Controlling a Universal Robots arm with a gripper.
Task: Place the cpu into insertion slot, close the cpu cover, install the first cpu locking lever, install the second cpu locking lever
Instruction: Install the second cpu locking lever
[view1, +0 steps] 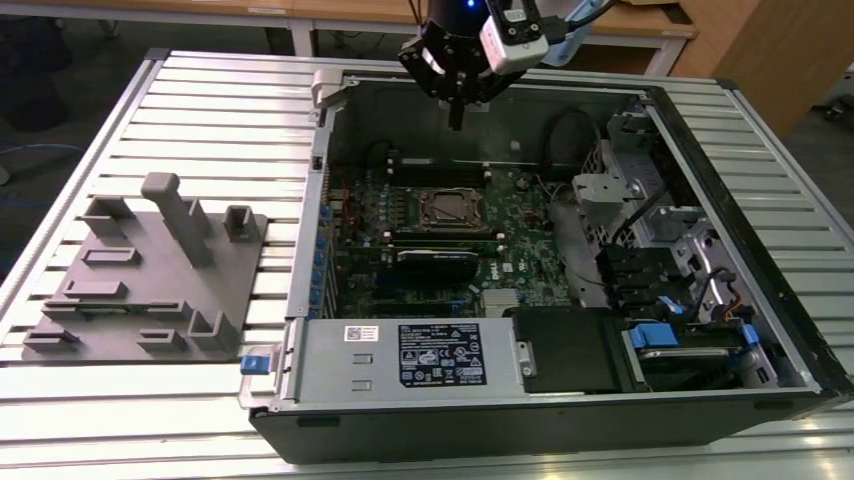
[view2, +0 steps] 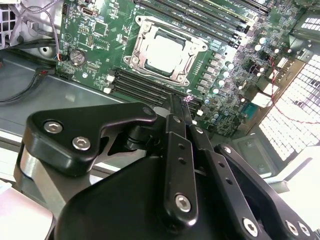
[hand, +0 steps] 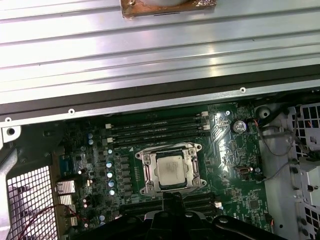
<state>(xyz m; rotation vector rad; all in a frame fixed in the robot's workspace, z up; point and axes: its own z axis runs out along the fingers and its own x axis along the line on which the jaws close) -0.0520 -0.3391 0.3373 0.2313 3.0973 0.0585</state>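
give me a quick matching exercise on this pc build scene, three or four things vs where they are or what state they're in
Things:
1. cpu
2. cpu cover
3. gripper
4. grey fixture block

Places or states:
a. on the slatted table at the exterior view's left, outside the case
b. raised above the case's far edge
c. seated in the insertion slot, silvery top showing
d. framing the chip, lying flat around it

Pairs: 1-c, 2-d, 3-b, 4-a

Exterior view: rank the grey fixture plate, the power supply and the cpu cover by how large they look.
1. Grey fixture plate, largest.
2. Power supply, slightly smaller, though it sits nearer the camera, so the gap is unsure.
3. Cpu cover, clearly smallest.
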